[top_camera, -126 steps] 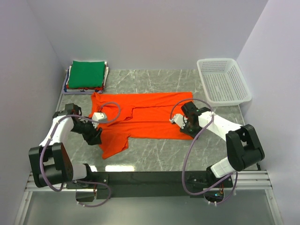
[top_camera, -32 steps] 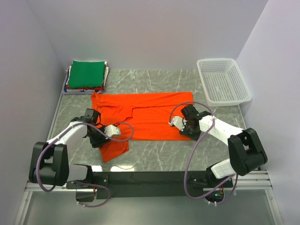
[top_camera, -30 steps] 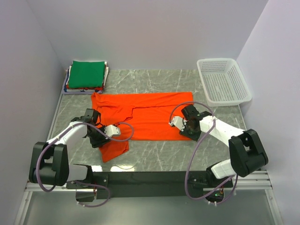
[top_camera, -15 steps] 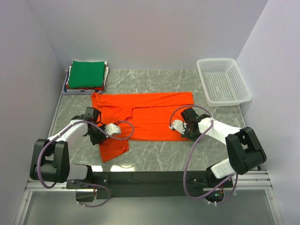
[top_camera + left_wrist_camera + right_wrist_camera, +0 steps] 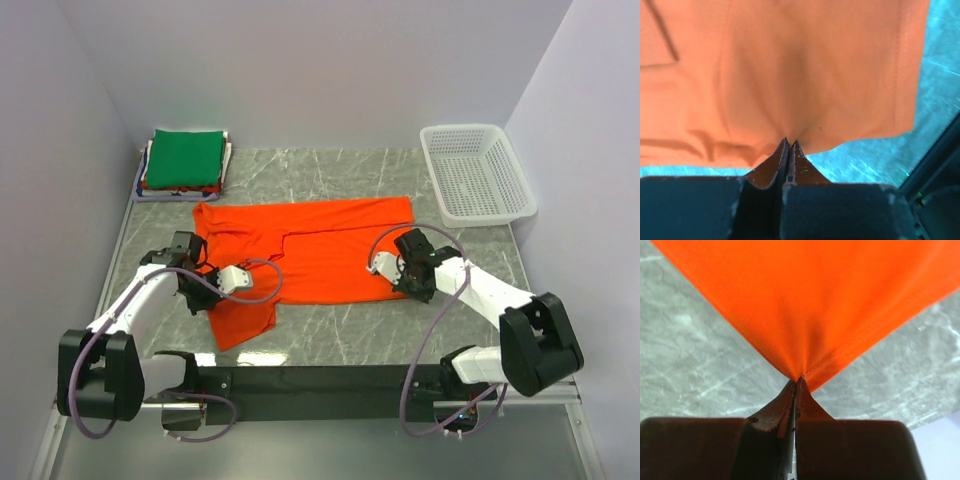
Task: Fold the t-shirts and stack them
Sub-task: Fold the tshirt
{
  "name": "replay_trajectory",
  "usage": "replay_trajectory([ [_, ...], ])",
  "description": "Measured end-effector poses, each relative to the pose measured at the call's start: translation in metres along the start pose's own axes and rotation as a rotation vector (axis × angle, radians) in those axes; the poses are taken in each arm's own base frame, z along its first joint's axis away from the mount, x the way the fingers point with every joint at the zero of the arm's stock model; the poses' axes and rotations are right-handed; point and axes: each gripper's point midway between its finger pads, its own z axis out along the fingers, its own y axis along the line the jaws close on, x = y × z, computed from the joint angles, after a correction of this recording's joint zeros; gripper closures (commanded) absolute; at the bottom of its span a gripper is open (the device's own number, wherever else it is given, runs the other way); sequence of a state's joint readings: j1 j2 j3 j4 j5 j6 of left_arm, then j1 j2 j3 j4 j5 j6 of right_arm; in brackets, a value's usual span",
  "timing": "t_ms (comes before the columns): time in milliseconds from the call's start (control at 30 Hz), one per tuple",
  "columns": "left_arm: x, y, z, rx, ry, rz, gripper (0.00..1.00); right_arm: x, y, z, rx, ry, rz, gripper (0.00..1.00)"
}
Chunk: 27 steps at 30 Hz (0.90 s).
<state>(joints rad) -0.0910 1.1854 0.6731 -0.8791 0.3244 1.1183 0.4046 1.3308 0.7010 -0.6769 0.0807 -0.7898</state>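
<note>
Left fingers [image 5: 771, 164], right fingers [image 5: 776, 409] on orange t-shirt [image 5: 320, 250]

Left gripper [image 5: 203, 297] wrist turns, its camera housing swinging from far side to right, over orange t-shirt [image 5: 320, 250]. Left elbow swings out toward left wall. Right gripper [image 5: 408, 288] slides slightly right and nearer; right elbow moves right. Both now pinch shirt edge. Near sleeve tip drawn slightly nearer.

A robotics lab test cell: bare pale walls [image 5: 300, 70] box in the marble-patterned table [image 5: 330, 170] on three sides of the jaws, while behind them a black rail [image 5: 320, 380] on aluminium framing [image 5: 43, 450] carries the cable-looped left arm [image 5: 132, 298] and right arm [image 5: 490, 290].
</note>
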Motion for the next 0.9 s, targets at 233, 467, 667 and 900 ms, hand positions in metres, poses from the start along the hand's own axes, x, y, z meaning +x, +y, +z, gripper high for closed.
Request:
replay_trajectory([
  [233, -0.004, 0.006, -0.022, -0.006, -0.032, -0.034, 0.99, 0.008, -0.008, -0.017, 0.016, -0.017, 0.017, 1.00],
  [467, -0.013, 0.041, -0.036, -0.019, -0.082, -0.110, 0.99, -0.009, -0.045, -0.022, 0.016, -0.018, 0.045, 1.00],
  [667, -0.027, 0.079, -0.038, -0.019, -0.120, -0.141, 0.99, -0.031, -0.078, -0.018, 0.009, -0.018, 0.046, 1.00],
  [900, -0.042, 0.129, -0.039, -0.041, -0.163, -0.162, 0.99, -0.054, -0.122, -0.007, 0.017, -0.011, 0.049, 1.00],
])
